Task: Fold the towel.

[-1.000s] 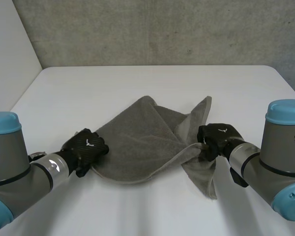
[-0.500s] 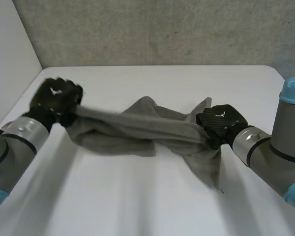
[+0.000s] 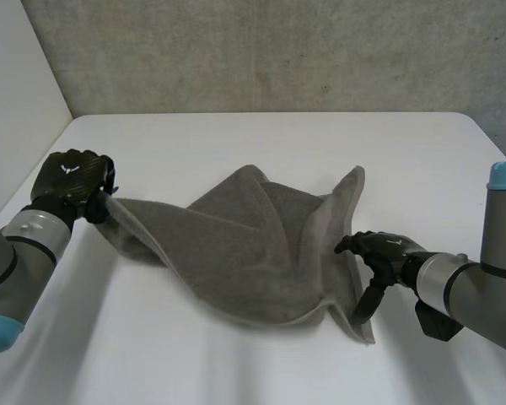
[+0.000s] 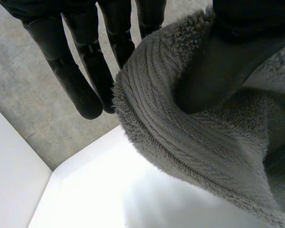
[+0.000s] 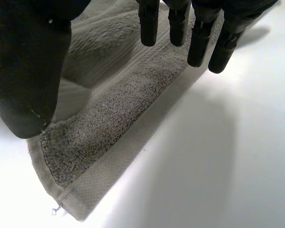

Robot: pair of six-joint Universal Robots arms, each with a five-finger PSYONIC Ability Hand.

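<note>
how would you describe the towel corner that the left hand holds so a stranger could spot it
On the white table lies a crumpled grey towel. Follow it to the robot's left hand: the held corner is pinched there and drawn up off the table into a taut point. The loose corner by the open right hand lies flat instead.

Your left hand (image 3: 72, 181) has pulled its corner of the towel (image 3: 244, 245) out to the far left. Your right hand (image 3: 379, 253) has let go, its fingers now straight over the towel's right edge.
</note>
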